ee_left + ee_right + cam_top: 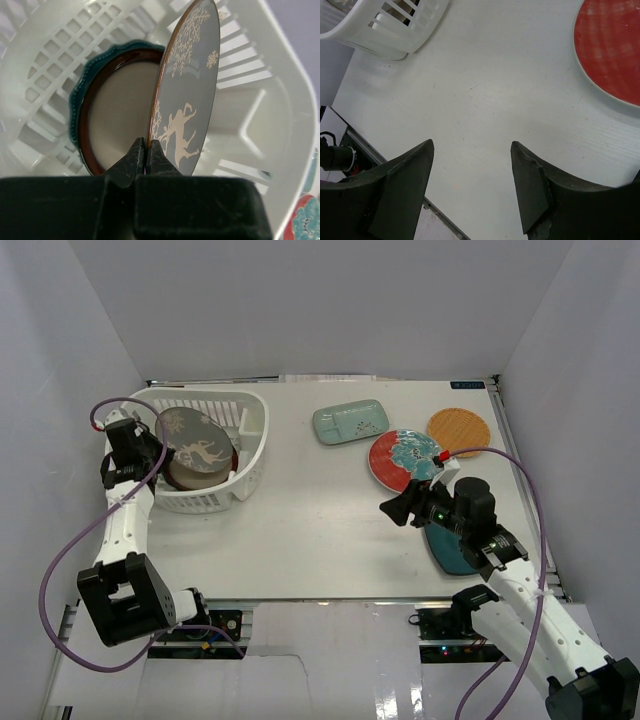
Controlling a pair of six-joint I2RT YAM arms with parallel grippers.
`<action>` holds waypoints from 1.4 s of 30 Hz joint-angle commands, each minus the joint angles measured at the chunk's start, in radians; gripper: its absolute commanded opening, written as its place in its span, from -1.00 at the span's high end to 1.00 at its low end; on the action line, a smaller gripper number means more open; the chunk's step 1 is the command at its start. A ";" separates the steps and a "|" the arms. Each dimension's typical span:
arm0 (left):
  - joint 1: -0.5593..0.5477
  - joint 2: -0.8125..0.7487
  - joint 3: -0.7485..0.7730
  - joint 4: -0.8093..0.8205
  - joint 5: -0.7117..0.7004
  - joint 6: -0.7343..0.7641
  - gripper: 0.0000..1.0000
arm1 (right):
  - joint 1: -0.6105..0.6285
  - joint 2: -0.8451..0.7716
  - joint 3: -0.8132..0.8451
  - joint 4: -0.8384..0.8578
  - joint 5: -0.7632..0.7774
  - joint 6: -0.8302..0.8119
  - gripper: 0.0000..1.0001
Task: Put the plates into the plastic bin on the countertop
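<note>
at the far left, the left gripper (146,150) is clamped on the lower rim of the grey plate (197,452), its fingertips pinching the edge with no gap between them. the plate stands on edge, tilted, inside the white basket (252,430), and in the wrist view its deer-and-snowflake face is turned to the right. behind it, the teal scalloped plate (75,102) leans toward the slotted wall, with the cream plate (122,112) with a dark red rim nested on it. the basket sits at the far left corner of the white table (310,540). past the middle, near the back edge, the pale green rectangular plate (350,422) lies flat. just right of it and a little nearer lies the red and teal floral plate (400,455), and the orange plate (459,427) sits just beside that, toward the back right. the right gripper (471,145) hangs above bare table just in front of the floral plate, fingers spread wide and holding nothing. the dark teal square plate (448,548) lies under the right arm, partly hidden.
</note>
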 commanded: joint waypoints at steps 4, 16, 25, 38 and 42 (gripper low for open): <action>-0.003 -0.018 -0.032 0.146 -0.038 -0.005 1.00 | 0.001 0.008 -0.010 0.039 0.003 -0.025 -0.38; -0.002 -0.051 -0.106 0.151 -0.018 -0.012 -0.80 | 0.001 0.006 -0.035 0.047 0.012 -0.017 -0.39; -0.003 -0.248 -0.147 0.132 -0.045 -0.026 -0.96 | -0.001 0.028 -0.042 0.052 0.068 -0.023 -0.40; -0.759 -0.255 -0.095 0.171 -0.033 -0.156 -0.72 | -0.001 -0.032 0.069 0.041 0.202 0.018 -0.15; -0.965 -0.080 -0.095 0.299 -0.053 -0.230 -0.72 | -0.002 -0.073 0.117 0.019 0.228 0.031 -0.12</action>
